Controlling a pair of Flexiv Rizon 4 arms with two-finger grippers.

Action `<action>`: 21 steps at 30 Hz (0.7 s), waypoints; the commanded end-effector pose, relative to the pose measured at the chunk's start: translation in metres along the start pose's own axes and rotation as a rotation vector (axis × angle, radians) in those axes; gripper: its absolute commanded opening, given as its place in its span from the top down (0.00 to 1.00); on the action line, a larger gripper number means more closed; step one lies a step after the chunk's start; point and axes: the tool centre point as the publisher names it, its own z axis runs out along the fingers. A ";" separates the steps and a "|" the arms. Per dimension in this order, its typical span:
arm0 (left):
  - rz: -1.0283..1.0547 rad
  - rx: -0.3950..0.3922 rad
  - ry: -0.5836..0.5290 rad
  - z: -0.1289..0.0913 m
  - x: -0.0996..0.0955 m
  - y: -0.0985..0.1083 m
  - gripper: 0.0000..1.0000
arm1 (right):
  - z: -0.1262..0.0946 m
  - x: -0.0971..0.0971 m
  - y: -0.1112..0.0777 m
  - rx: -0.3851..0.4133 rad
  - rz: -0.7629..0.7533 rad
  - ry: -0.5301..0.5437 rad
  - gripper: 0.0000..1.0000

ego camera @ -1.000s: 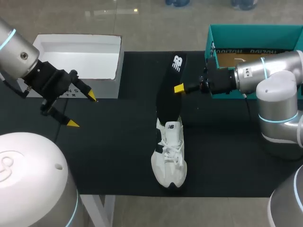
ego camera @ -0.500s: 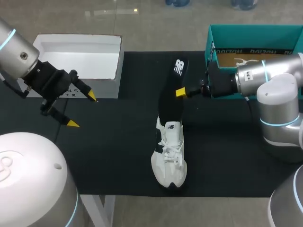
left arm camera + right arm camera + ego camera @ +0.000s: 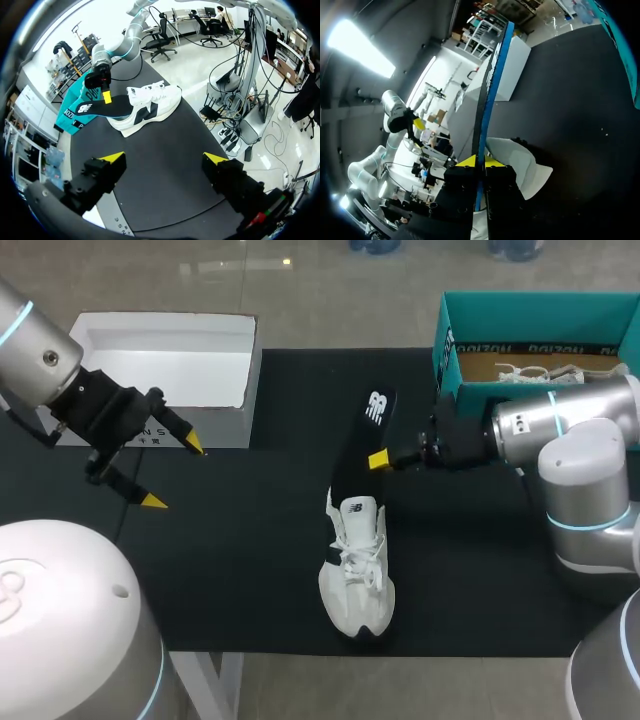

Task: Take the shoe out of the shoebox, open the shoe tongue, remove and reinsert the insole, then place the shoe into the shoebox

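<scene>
There's the bench (image 3: 250, 570) with its black top, plus a shallow white box (image 3: 165, 360) sitting open at the far left corner.

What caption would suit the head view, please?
Right gripper holds the black insole, one end at the white shoe.

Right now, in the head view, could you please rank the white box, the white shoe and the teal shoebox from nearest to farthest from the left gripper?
1. White box: nearest, just beyond the left gripper, on the left side.
2. White shoe: in the middle, well off to the gripper's right.
3. Teal shoebox: farthest, at the far right corner.
</scene>
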 end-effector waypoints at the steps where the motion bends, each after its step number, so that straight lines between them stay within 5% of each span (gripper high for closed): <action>1: 0.000 -0.003 0.002 0.000 0.000 0.000 0.00 | 0.003 0.002 -0.012 0.008 0.014 -0.012 1.00; 10: 0.000 -0.003 0.002 0.000 0.000 0.000 0.00 | 0.016 -0.003 -0.034 0.040 0.061 -0.005 1.00; 19: 0.000 -0.003 0.002 0.000 0.000 0.000 0.00 | 0.017 -0.002 -0.035 0.087 0.069 -0.044 1.00; 21: 0.000 -0.003 0.002 0.000 0.000 0.000 0.00 | 0.016 -0.002 -0.033 0.089 0.067 -0.049 0.67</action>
